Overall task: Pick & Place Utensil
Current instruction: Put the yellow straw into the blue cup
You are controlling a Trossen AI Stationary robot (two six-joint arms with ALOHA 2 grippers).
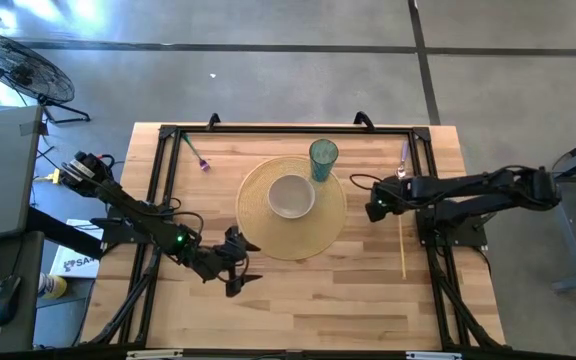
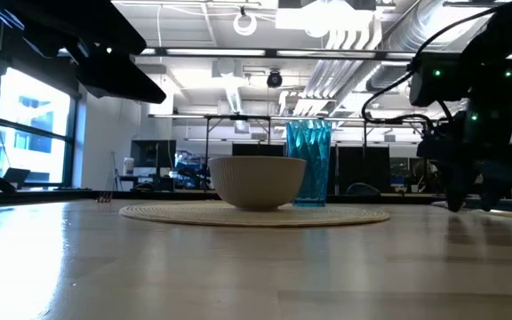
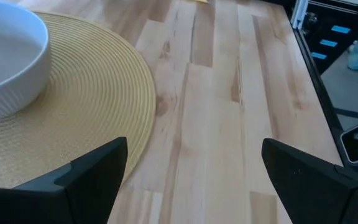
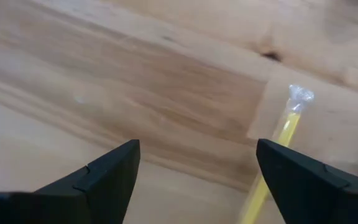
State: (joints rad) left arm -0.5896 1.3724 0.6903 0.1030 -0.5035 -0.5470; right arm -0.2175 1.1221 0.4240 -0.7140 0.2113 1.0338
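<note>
Where the wooden tabletop (image 1: 298, 300) runs along its right side, we see a yellow-handled utensil (image 1: 402, 240) lying flat, its clear tip (image 4: 300, 94) pointing away from the near edge. Our right gripper (image 1: 375, 209) hovers just beside that tip, fingers (image 4: 104, 174) spread and holding nothing. Left of it, a white bowl (image 1: 291, 196) sits on a round woven placemat (image 1: 320, 232), with a teal cup (image 1: 323, 159) at the mat's far edge. Our left gripper (image 1: 240, 272) waits near the mat's near-left rim, fingers (image 3: 86, 177) spread apart.

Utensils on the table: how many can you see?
3: a green-handled utensil near the far-left corner, a purple-handled utensil far right, a yellow-handled utensil right of the placemat. None seems hidden.
</note>
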